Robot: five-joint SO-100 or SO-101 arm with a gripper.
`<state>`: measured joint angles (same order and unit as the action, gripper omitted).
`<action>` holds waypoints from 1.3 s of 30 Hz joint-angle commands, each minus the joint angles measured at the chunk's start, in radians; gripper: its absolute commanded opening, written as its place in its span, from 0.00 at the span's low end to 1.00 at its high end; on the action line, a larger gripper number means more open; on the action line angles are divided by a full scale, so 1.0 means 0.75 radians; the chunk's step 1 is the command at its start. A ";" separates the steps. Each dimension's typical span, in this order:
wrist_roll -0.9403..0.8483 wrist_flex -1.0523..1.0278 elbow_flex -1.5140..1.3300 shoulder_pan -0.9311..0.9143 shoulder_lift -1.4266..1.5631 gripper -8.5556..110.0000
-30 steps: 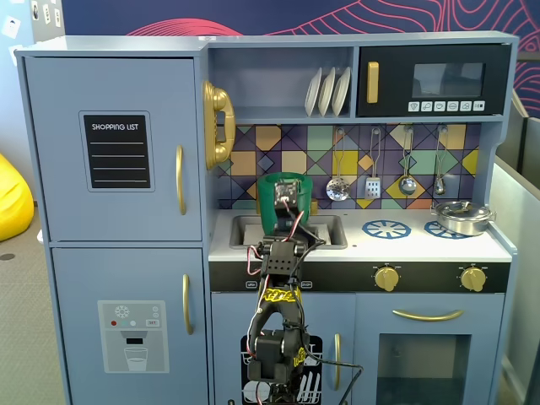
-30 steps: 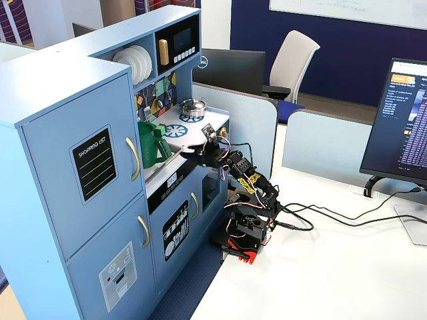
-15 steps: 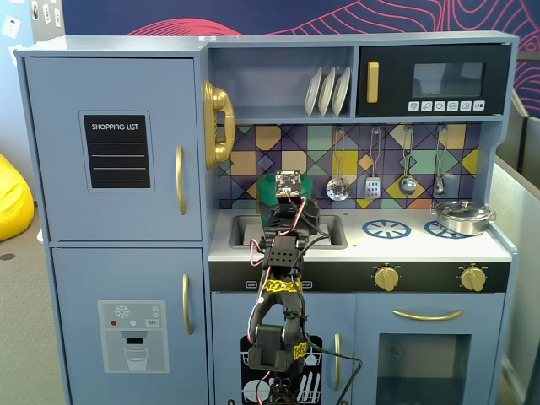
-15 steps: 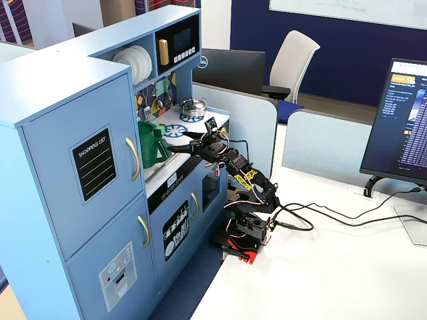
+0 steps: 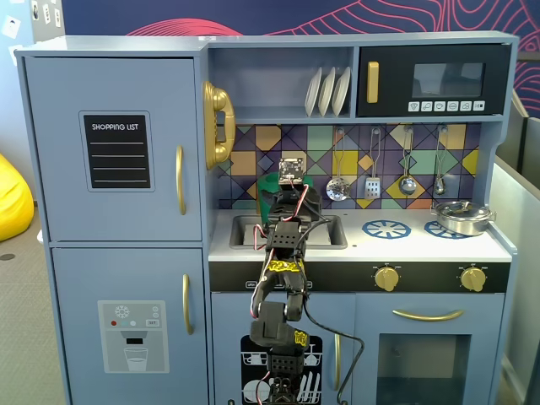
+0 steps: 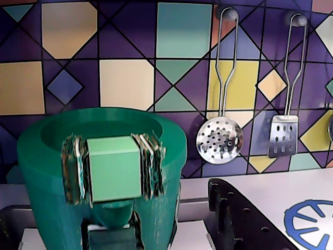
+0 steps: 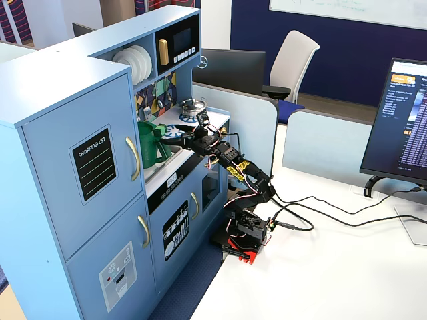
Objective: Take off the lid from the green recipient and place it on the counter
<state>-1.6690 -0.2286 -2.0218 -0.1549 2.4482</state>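
- The tall dark green plastic pot (image 6: 41, 172) stands at the recessed sink of the white toy-kitchen counter (image 5: 405, 245), near the tiled back wall.
- The black two-finger gripper (image 6: 113, 169) is facing the pot's light green block (image 6: 113, 167), its fingers (image 6: 73, 169) holding nothing yet.
- A small steel pan (image 5: 462, 217) sits far right on the counter.

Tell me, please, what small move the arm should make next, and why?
Probably raise the end effector slightly toward the green pot's rim: the wrist view faces the pot's side, level with its light green handle block, and the recessed top sits higher. I cannot make out the lid's knob.
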 commanded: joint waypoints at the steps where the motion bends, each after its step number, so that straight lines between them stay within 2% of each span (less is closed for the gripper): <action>1: -0.014 0.070 0.135 0.025 -0.057 0.46; 30: -0.027 0.123 0.317 0.057 -0.327 0.40; 36: -0.049 0.123 0.323 0.061 -0.348 0.36; 39: -0.055 0.123 0.317 0.072 -0.350 0.29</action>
<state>-1.6950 -0.1687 -1.8515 -0.1166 2.1829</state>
